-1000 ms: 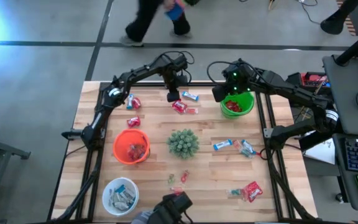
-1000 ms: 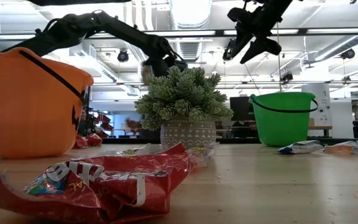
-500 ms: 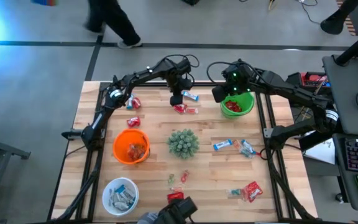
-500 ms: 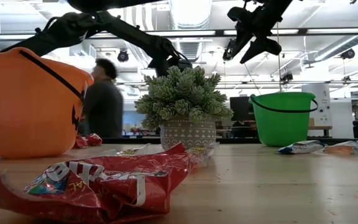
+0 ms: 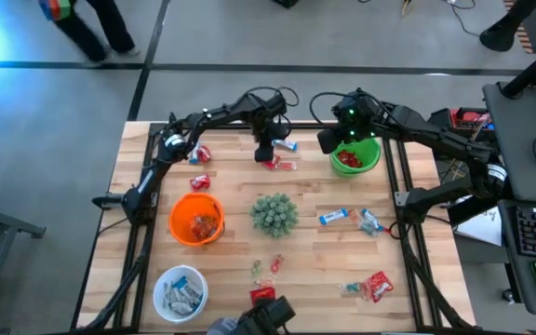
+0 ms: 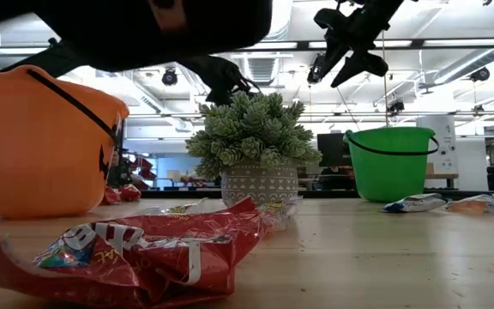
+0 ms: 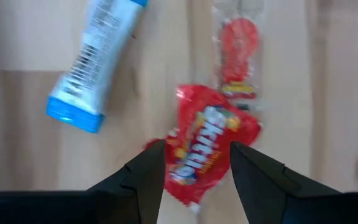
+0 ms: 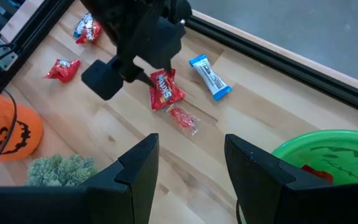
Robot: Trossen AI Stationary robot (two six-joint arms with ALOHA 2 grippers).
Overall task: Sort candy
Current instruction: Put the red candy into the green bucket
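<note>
1. Looking straight down from the high view, the sorting is partly done: the orange bowl, the green bowl and the white bowl each already hold candy, while loose pieces lie on the tabletop near the far edge, right of the spiky plant and toward the near edge. The left gripper reaches across to the far middle, over a red packet. The right gripper hangs at the far left rim of the green bowl.

2. At table height in the low view, a crumpled red wrapper lies in front, the plant stands in the middle, and the right gripper is raised well above the green bowl, fingers parted with nothing between them.

3. From the left wrist view, the left gripper has its fingers spread on either side of the red packet, not closed on it; a blue-and-white bar and a small red sweet lie beside.

4. From the right wrist view, the right gripper is open and empty, looking at the same three pieces; much candy remains unsorted.
</note>
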